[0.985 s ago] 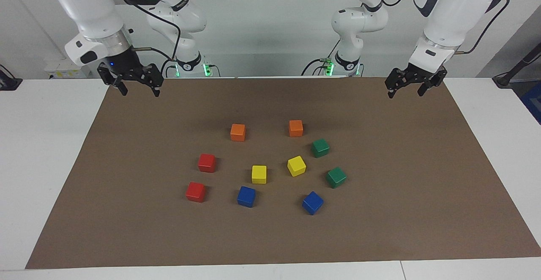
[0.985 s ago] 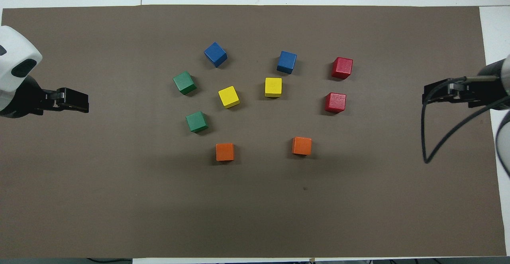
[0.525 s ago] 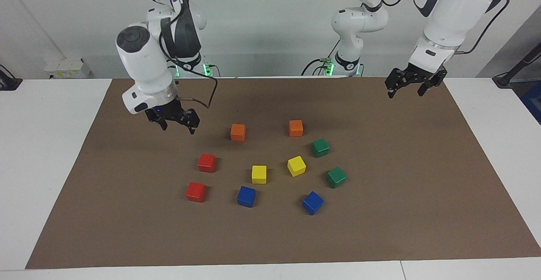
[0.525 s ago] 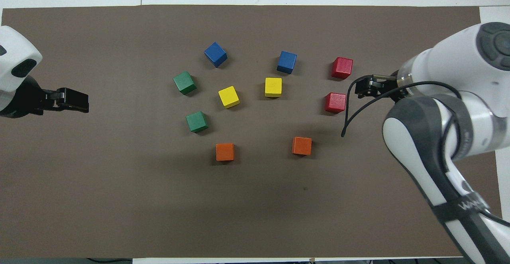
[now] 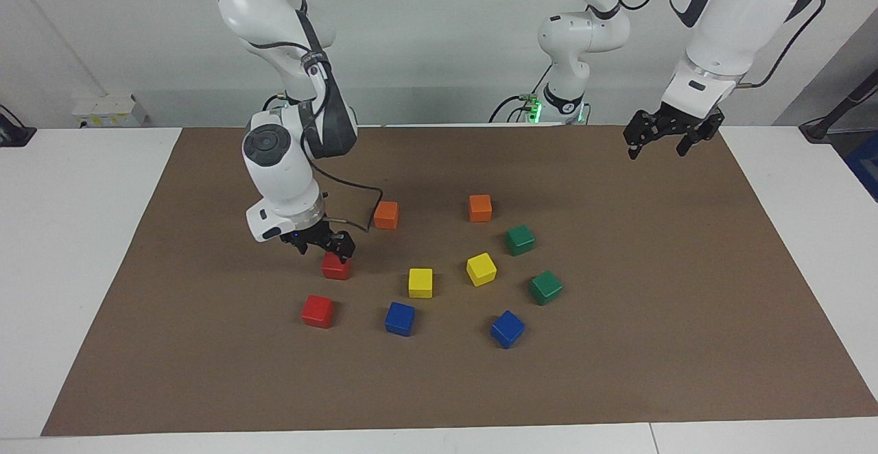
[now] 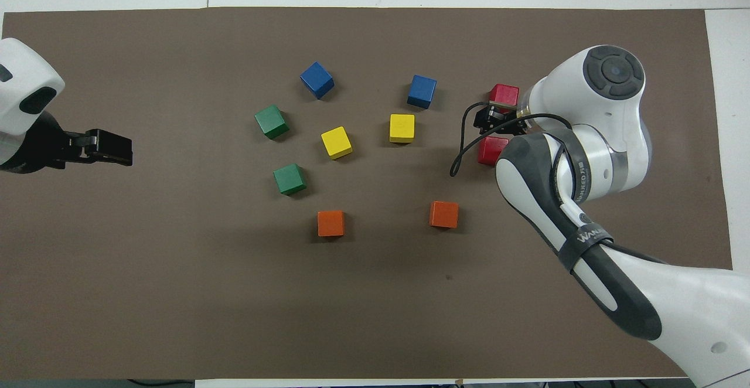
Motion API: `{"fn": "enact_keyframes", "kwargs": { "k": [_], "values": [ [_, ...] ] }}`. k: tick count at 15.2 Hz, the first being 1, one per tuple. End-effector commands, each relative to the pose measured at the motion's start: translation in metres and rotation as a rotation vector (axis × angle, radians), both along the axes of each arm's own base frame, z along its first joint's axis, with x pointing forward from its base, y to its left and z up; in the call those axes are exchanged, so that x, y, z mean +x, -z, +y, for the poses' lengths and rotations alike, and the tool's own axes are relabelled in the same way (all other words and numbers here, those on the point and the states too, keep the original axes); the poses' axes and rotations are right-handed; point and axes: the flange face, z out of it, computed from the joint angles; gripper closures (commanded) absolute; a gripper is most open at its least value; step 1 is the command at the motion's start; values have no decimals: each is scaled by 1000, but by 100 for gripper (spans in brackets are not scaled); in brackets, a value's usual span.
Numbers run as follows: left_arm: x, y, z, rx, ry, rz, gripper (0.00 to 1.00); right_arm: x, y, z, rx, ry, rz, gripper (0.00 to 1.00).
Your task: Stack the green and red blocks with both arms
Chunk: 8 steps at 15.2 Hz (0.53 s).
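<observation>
We see the right gripper (image 5: 325,247) low over the nearer red block (image 5: 336,267), jaws released. The left gripper (image 5: 664,140) waits above the table (image 5: 686,269), jaws released too.

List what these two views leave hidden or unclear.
- Facing view: whether the right gripper touches the nearer red block; it covers the block's top edge.
- Overhead view: that block is half hidden under the right arm.
- Overhead view: left arm cut by the edge.

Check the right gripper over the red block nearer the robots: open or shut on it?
Open. The right gripper is over the red block, its fingers spread apart with the block still on the mat, not lifted.
</observation>
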Motion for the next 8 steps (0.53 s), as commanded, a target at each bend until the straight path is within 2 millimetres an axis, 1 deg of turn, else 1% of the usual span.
{"fn": "enact_keyframes", "kwargs": {
  "k": [1, 2, 4, 5, 6, 8],
  "values": [
    [-3, -5, -6, -17, -48, -46, 0, 9, 15, 13, 1, 6, -13, 0],
    [-2, -1, -13, -18, -55, -53, 0, 9, 25, 15, -11, -6, -7, 0],
    [-3, 9, -45, -24, -11, -45, 0, 5, 34, 15, -36, -23, 12, 0],
    [-2, 12, -54, -28, -26, -48, 0, -2, 43, 14, -53, -36, 32, 0],
    [2, 21, -64, -32, -38, -47, 0, -8, 50, 11, -79, -56, 46, 0],
    [10, 41, -90, -44, -41, -44, 0, -12, 51, 8, -103, -66, 79, 0]
  ]
}}
